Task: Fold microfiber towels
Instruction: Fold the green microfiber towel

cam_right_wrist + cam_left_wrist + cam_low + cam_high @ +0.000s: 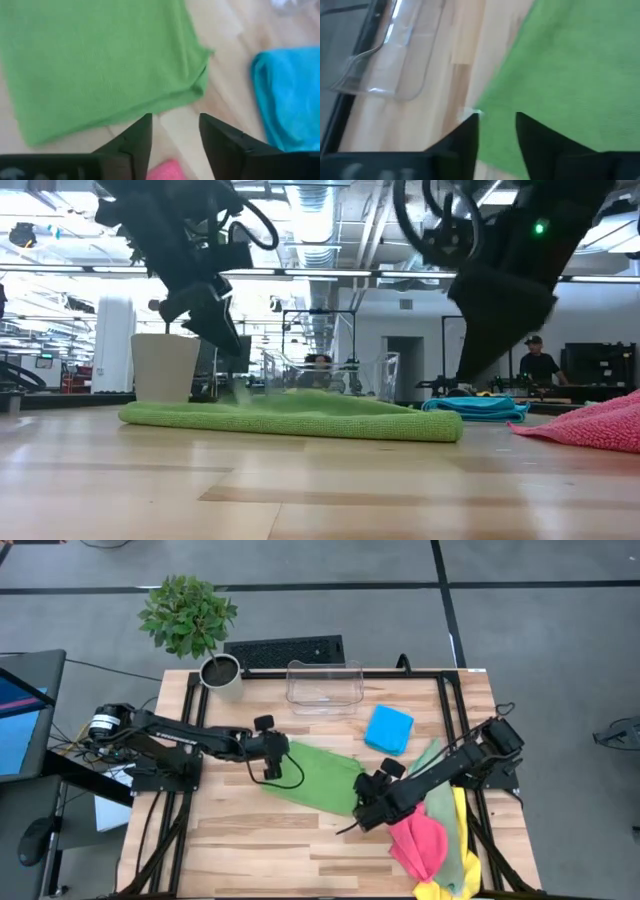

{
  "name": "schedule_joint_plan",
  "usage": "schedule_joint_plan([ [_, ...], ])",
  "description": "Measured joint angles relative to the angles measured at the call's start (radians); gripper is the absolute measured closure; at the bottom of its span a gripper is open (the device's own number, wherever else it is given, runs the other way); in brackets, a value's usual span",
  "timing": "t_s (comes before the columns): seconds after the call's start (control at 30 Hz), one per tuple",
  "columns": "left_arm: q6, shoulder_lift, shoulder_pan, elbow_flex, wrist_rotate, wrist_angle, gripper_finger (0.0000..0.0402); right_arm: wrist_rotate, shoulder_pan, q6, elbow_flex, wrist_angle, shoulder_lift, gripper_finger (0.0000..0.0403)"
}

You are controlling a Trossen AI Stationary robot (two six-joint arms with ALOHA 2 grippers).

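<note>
On the table: we see the wooden table [250, 840] with the bright green towel [318, 778] lying flat and folded over near its middle, a doubled edge showing at one corner in the right wrist view [197, 82].
Left gripper: we find the left gripper [272, 766] over the green towel's left edge, fingers [465, 142] parted with nothing between them, the cloth let go and lying just under the tips.
Right gripper: the right gripper [362, 810] hangs beside the towel's right end, fingers [225, 145] spread apart, gripping nothing; bare wood shows in the gap.
Blue towel: we see it folded small [389, 729], apart from the green one, toward the clear bin [324, 687].
Pink towel: bunched [420, 843] just beside the right gripper.
Other towels: the pale sage towel [438, 802] and the yellow towel [462, 858] lie under the right arm by the table's right edge.
Behind: a potted plant [188, 618] and a keyboard [284, 650].
</note>
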Motion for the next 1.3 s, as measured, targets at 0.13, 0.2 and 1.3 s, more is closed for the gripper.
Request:
schedule_joint_plan([
  [0.13, 0.015, 0.000, -0.001, 0.023, 0.019, -0.002, 0.0203, 0.082, 0.031, 0.002, 0.000, 0.010, -0.068, 0.0193],
  [0.2, 0.015, 0.000, -0.001, 0.036, -0.001, -0.019, 0.0180, 0.120, 0.041, 0.018, -0.016, 0.023, -0.106, 0.0191],
  [1.3, -0.115, 0.005, -0.010, 0.102, 0.377, -0.142, 0.0171, -0.431, -0.501, -0.578, -0.389, 0.716, -0.146, 0.0258],
])
